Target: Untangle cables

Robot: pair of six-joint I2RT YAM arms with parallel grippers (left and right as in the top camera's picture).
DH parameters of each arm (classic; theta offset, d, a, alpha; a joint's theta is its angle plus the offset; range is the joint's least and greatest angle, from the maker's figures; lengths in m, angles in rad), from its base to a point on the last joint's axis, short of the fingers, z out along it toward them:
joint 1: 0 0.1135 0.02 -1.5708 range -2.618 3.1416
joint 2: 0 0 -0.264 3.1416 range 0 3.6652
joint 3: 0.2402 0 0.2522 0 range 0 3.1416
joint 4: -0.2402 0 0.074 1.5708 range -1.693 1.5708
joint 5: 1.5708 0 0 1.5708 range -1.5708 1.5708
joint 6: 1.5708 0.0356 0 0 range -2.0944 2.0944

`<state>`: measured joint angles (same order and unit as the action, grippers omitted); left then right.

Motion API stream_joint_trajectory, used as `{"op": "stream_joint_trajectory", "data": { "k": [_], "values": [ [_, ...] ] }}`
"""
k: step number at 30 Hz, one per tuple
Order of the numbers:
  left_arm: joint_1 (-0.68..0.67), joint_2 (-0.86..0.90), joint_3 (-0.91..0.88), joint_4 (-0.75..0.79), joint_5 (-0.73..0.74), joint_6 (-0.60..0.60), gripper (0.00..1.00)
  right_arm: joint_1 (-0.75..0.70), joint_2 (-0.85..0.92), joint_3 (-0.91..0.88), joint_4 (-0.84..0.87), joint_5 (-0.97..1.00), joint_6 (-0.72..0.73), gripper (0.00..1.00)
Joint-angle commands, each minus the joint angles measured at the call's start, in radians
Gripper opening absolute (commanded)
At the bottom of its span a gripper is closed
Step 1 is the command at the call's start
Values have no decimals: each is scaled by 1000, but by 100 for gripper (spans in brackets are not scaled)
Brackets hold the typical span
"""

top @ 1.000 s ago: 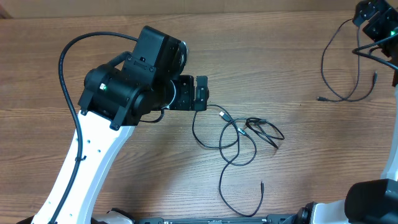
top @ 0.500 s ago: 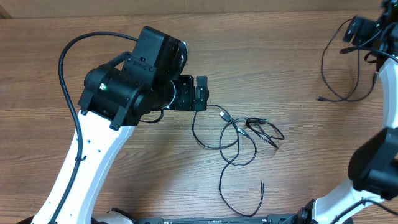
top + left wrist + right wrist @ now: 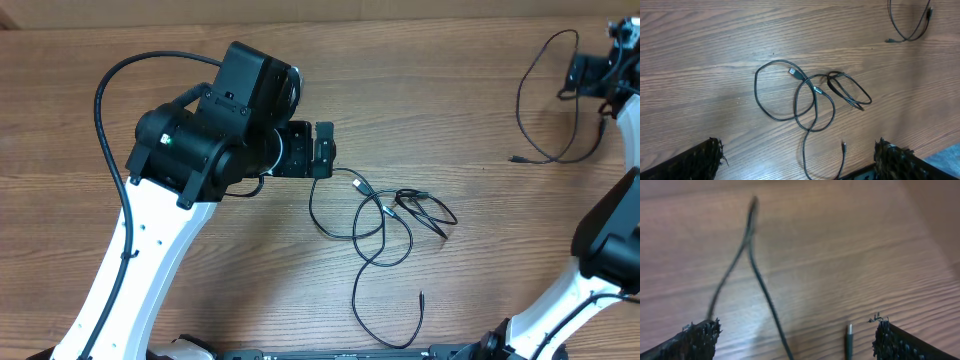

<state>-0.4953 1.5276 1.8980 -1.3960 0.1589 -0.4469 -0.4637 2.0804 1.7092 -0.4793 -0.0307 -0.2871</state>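
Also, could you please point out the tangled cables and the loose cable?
tangled cables [image 3: 814, 90], left wrist view, central crossing.
loose cable [image 3: 514, 158], overhead view, its plug end.

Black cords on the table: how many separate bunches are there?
2: a tangled bunch in the middle, and a loose cord toward the far right. How many cords the tangle holds is unclear.

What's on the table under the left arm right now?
The left wrist camera shows the tangled cables on the wood table, just ahead of the open jaws. Overhead, the left arm covers the tabletop beneath it; that patch cannot be seen.
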Motion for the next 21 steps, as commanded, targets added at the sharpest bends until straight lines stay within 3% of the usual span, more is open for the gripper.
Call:
{"op": "stream_joint_trajectory", "data": {
  "k": [1, 9, 11, 15, 19, 21],
  "values": [
    [5, -17, 1, 1, -13, -14, 100, -49, 61, 13, 11, -182, -10, 100],
    [5, -17, 1, 1, -13, -14, 100, -62, 143, 13, 27, -268, -10, 99],
    [5, -17, 1, 1, -13, -14, 99, -56, 158, 13, 29, -267, -10, 91],
    [5, -17, 1, 1, -13, -14, 100, -48, 169, 13, 40, -267, -10, 58],
    [5, -17, 1, 1, -13, -14, 100, -46, 170, 13, 40, -262, -9, 55],
    [5, -17, 1, 1, -13, -14, 100, -46, 171, 13, 37, -255, -10, 39]
  ]
}}
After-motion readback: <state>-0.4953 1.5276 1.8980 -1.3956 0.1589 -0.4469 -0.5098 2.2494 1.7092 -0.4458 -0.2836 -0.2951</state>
